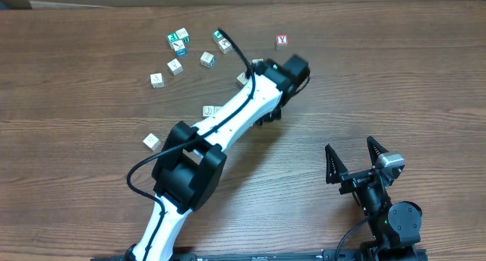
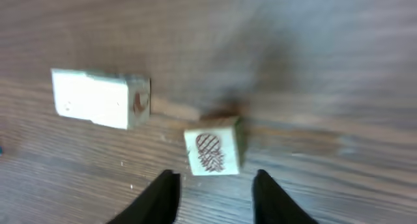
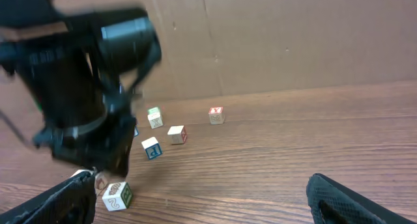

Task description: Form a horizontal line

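Note:
Two pale cubes touch side to side as a short row (image 2: pixel 101 99), which also shows beside the left arm from above (image 1: pixel 212 110). A separate pale cube with a pineapple print (image 2: pixel 212 152) lies on the table right of that row, just ahead of my left gripper (image 2: pixel 215 180). The gripper's black fingers are open with nothing between them. From above, the left gripper (image 1: pixel 268 115) is mostly hidden under its wrist. My right gripper (image 1: pixel 350 146) (image 3: pixel 205 208) stands open and empty at the front right.
Loose pale cubes lie at the left (image 1: pixel 152 141) and upper left (image 1: pixel 157 80) (image 1: pixel 175 67) (image 1: pixel 206 59). Teal-faced cubes (image 1: pixel 178 39) (image 1: pixel 222 41) and a red "Y" cube (image 1: pixel 282 40) sit at the back. A cardboard wall (image 3: pixel 293 35) stands behind the table.

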You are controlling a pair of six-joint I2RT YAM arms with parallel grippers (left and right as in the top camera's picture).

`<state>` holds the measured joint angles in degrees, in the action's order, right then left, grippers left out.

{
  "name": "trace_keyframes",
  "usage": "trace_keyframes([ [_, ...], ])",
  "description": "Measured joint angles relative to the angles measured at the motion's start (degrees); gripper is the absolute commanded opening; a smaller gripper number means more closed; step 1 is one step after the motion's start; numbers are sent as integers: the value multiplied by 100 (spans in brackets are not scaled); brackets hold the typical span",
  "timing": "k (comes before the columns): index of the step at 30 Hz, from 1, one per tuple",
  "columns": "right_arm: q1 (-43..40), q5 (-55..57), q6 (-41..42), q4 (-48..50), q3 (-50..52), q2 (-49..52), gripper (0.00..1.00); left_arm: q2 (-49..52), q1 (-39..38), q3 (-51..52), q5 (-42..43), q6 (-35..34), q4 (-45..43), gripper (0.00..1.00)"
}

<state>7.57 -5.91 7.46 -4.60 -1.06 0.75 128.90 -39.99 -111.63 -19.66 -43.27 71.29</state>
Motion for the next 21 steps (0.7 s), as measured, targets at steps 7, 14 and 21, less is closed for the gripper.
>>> trace_keyframes([
  [7, 0, 2, 2, 4, 0, 0, 100, -389, 310, -1399, 17, 289, 514, 80],
  [14, 0, 0, 0, 2, 0, 0, 100, -1023, 1150, -1932, 15, 321, 1091, 89],
  [21, 0, 2, 0, 2, 0, 0, 100, -1060, 2382, -1934, 17, 319, 1635, 100],
])
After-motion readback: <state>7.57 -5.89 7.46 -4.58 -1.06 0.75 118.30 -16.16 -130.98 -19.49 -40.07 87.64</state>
